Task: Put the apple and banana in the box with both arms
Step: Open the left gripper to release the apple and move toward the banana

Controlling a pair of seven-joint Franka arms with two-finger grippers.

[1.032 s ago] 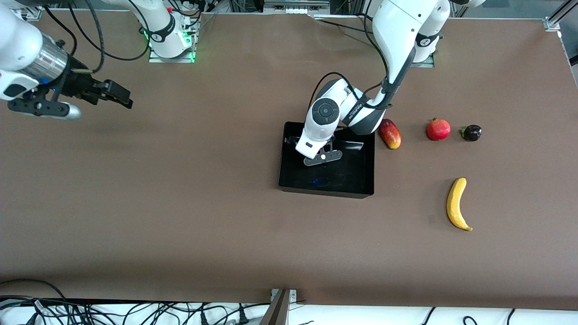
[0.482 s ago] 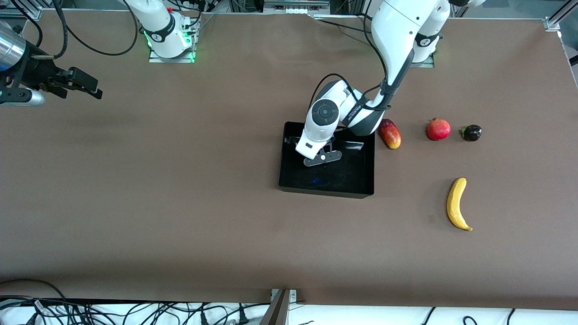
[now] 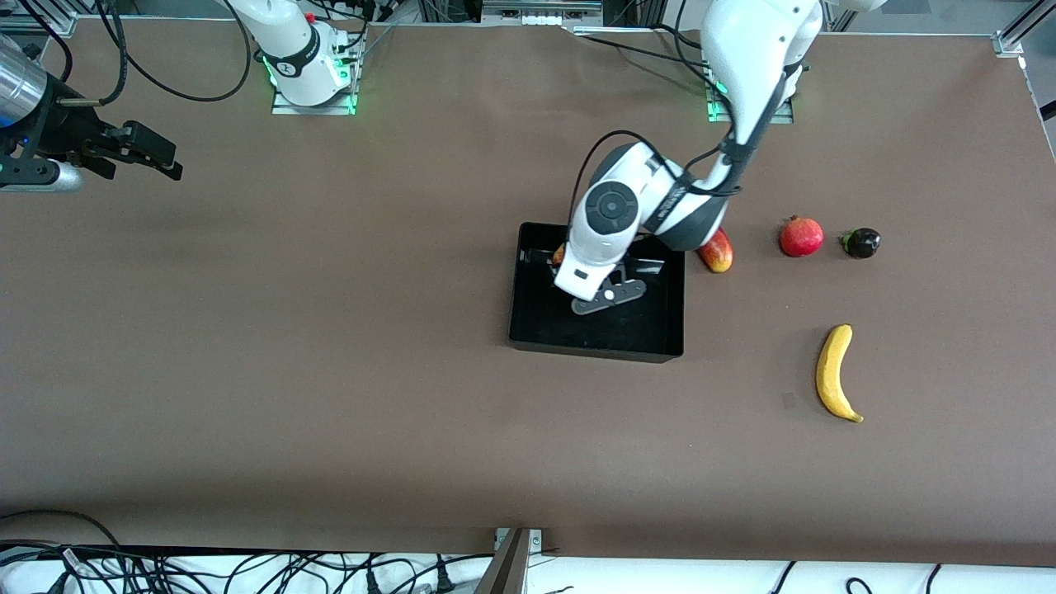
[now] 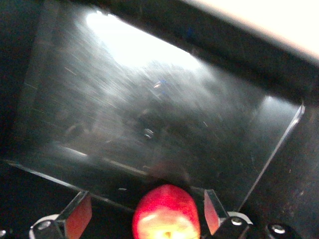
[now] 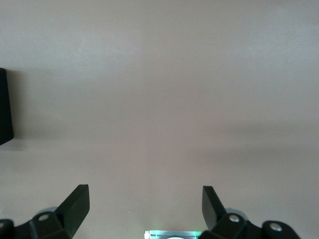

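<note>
My left wrist view showed my left claw (image 4: 142, 219) spread, the apple (image 4: 166, 213) loose between; my wrist hid most of it from the front, the box's (image 3: 528, 326) twelve o'clock wall beside it; my right claw (image 5: 144, 206) waited, agape

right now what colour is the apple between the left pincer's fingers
Red, fading to yellow low down; the apple shows best in the left wrist view.

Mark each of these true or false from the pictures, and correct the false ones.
1. The long yellow banana lies in the glossy black rectangular box. False: it lies on the table, toward the left arm's end.
2. The left gripper is open, with the small red apple between its fingers. True.
3. The right gripper is shut on a fruit. False: it is open and empty, waiting over bare table.
4. The red crowned pomegranate stands on the table outside the box. True.
</note>
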